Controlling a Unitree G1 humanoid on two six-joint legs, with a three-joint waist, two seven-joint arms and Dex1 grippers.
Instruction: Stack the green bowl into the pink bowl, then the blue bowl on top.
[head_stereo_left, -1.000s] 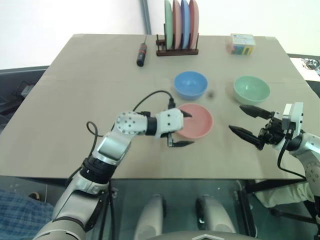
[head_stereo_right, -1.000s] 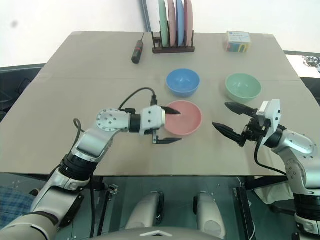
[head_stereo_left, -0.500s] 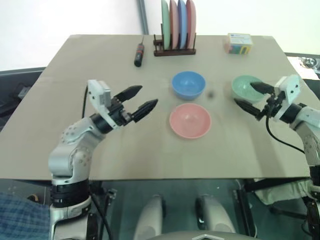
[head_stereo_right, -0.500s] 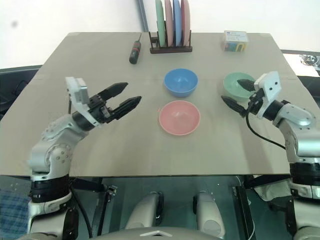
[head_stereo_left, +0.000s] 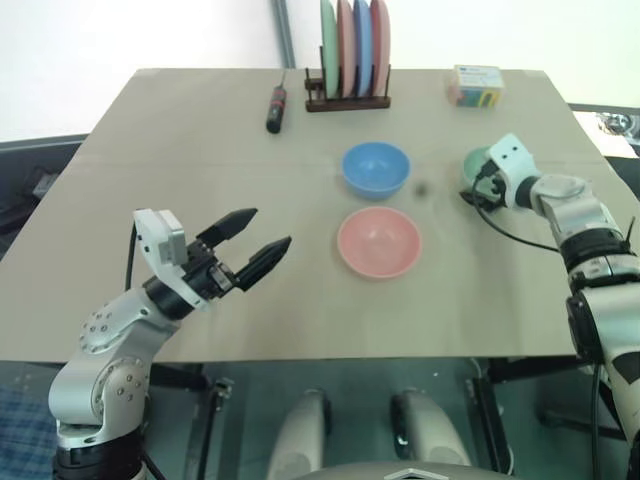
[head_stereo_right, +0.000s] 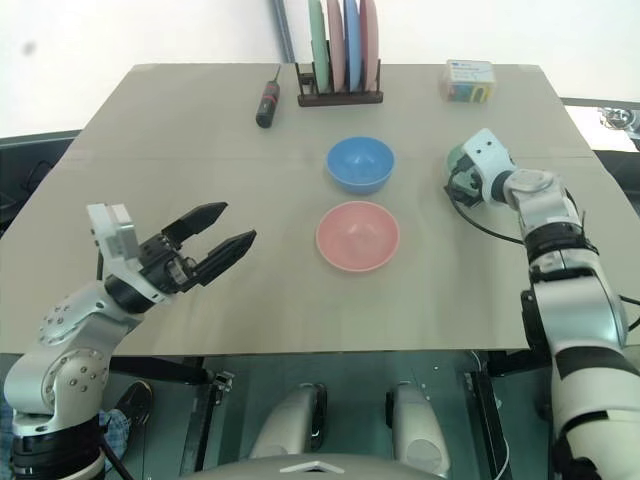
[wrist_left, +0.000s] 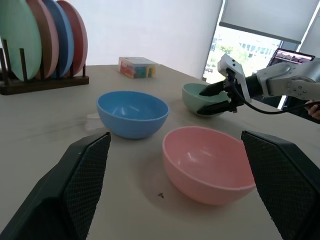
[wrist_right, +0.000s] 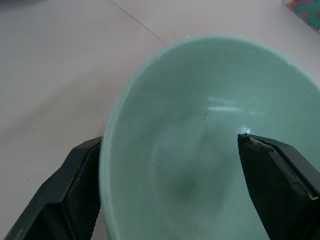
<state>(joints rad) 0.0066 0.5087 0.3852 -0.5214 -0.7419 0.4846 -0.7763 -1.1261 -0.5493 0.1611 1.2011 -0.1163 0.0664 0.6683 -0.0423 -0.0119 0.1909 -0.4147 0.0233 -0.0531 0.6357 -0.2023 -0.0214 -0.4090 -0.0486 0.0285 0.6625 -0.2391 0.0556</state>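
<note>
The green bowl (wrist_right: 200, 145) sits on the tan table (head_stereo_left: 200, 170) at its right side, well apart from the pink bowl (head_stereo_left: 378, 241) at the middle and the blue bowl (head_stereo_left: 375, 168) just behind that one; all three stand separate and upright. The right gripper (wrist_left: 214, 98) straddles the green bowl's near rim, one finger inside and one outside, jaws spread and not clamped. The left gripper (head_stereo_left: 252, 244) hovers over the table's left front, jaws wide, holding nothing. A plate rack (head_stereo_left: 348, 55), screwdriver (head_stereo_left: 275, 108) and small box (head_stereo_left: 476, 86) line the far edge.
</note>
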